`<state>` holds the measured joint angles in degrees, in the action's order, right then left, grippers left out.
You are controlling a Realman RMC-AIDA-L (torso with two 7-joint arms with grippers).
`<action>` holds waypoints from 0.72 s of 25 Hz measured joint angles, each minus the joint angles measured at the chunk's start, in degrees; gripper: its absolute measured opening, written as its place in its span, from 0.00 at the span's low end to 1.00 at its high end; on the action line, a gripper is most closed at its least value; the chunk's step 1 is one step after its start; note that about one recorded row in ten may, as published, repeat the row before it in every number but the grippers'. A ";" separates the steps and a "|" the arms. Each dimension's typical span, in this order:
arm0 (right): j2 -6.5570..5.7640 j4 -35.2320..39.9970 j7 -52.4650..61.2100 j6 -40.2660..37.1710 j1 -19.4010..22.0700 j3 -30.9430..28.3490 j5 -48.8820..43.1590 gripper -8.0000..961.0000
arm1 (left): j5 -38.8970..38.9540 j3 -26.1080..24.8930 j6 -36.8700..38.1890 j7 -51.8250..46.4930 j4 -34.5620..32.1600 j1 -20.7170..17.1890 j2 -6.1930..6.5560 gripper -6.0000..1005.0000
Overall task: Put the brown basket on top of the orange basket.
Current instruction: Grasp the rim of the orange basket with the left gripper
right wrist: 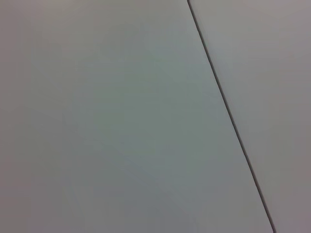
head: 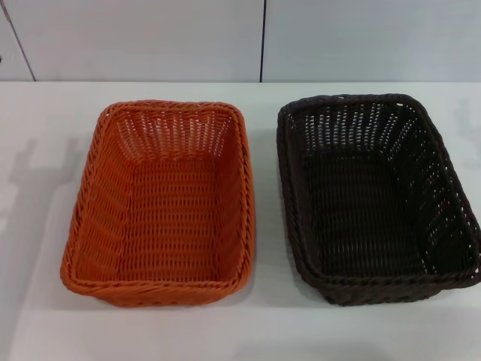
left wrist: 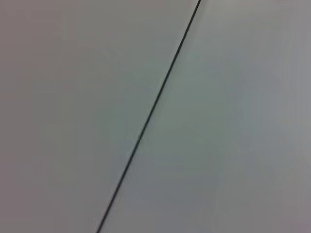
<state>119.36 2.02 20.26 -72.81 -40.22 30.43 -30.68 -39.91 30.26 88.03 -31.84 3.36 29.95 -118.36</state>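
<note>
On white table (head: 263,331), orange basket (head: 161,203) beside brown basket (head: 376,195), apart

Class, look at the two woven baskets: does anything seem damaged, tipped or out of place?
Nothing stands out. The rectangular orange woven basket and the rectangular dark brown woven basket stand upright, empty and apart on the white table.

The orange basket (head: 161,199) sits upright and empty on the white table (head: 263,323), at the left. The brown basket (head: 376,195), very dark and equally woven, stands upright and empty just beside it at the right, not touching.
</note>
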 joint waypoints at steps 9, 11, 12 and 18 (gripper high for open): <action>0.00 -0.49 0.39 0.00 -0.21 0.15 -0.16 0.65 | -0.03 13.41 -10.36 -13.72 -15.14 -1.91 0.22 0.81; 0.00 -0.58 0.39 -0.01 -0.11 0.15 -0.15 0.65 | -0.03 17.93 -14.70 -17.66 -21.09 -3.56 0.28 0.81; 0.00 -0.60 0.39 0.00 0.01 0.15 -0.14 0.65 | -0.03 20.48 -17.04 -19.51 -24.27 -4.46 0.35 0.81; 0.04 -1.26 0.44 -0.03 0.75 -0.35 0.00 0.65 | -8.05 35.69 -34.34 -35.56 -48.16 -10.89 2.63 0.81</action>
<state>119.40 0.75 20.70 -72.84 -39.47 30.08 -30.67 -47.96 65.95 53.68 -67.40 -44.79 19.06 -115.73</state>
